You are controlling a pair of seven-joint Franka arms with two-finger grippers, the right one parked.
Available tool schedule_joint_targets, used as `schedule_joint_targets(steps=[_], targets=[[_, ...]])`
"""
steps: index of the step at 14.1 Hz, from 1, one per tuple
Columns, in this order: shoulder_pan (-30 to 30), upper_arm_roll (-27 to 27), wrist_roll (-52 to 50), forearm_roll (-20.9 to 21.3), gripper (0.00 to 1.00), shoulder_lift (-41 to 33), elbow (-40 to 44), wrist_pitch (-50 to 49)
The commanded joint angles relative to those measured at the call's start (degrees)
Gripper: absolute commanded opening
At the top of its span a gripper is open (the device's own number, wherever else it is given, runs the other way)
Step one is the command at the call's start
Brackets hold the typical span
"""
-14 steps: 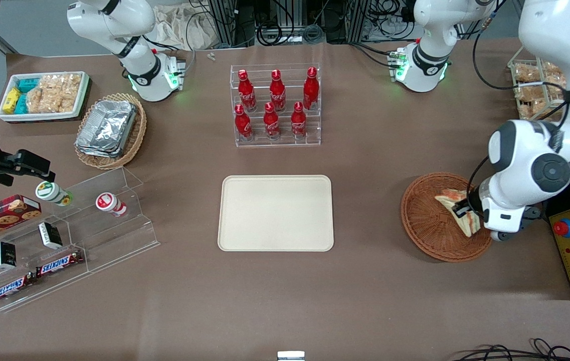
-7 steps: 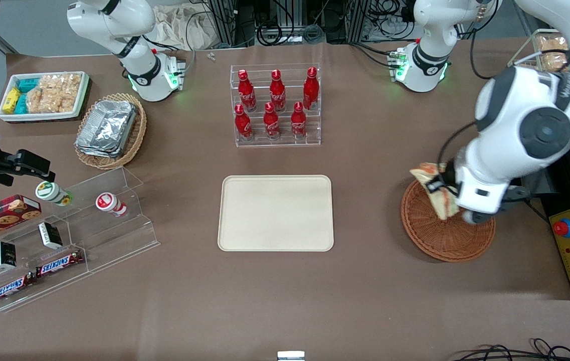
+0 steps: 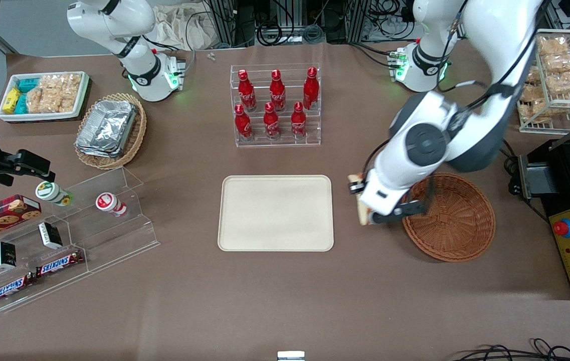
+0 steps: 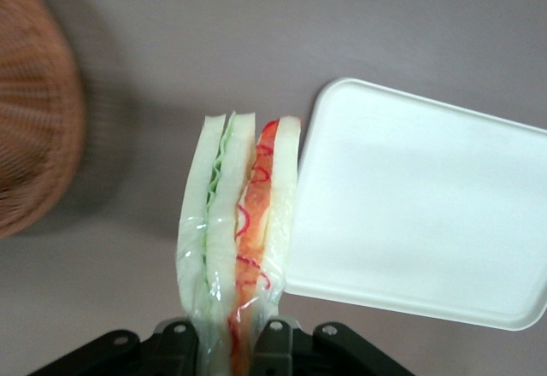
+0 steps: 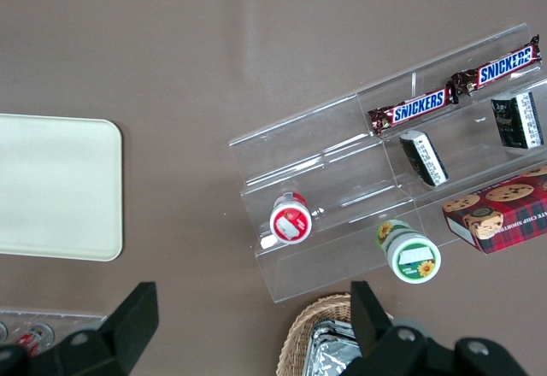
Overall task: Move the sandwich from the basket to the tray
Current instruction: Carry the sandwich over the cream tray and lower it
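Red bottles (image 3: 275,105), Snickers bars (image 3: 36,277)

Left arm raised over the bench, wrist bent down.
White-and-grey pincer (image 3: 363,203) hangs above the bare bench between the flat cream rectangular tray (image 3: 275,212) and the round reddish-brown wicker basket (image 3: 457,220), its two black fingers (image 4: 273,342) clamped on the pale triangular sandwich (image 4: 241,222), which is held clear of the bench.

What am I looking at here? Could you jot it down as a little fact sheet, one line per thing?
sandwich: held upright in the air, between basket and tray
end effector: shut on the sandwich, above bare table
basket: nothing in it, toward the working arm's end
tray: nothing on it, mid-table
cola bottles: six on a clear rack, farther from the front camera than the tray
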Motion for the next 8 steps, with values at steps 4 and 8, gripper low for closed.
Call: schedule_joint_targets(steps=[4,8], targets=[[-4.2,-0.3,-3.5,13.6,0.00,12.6,1.7,7.6],[-6.8,0.2,-3.9,13.6,0.00,14.2,2.0,8.0]])
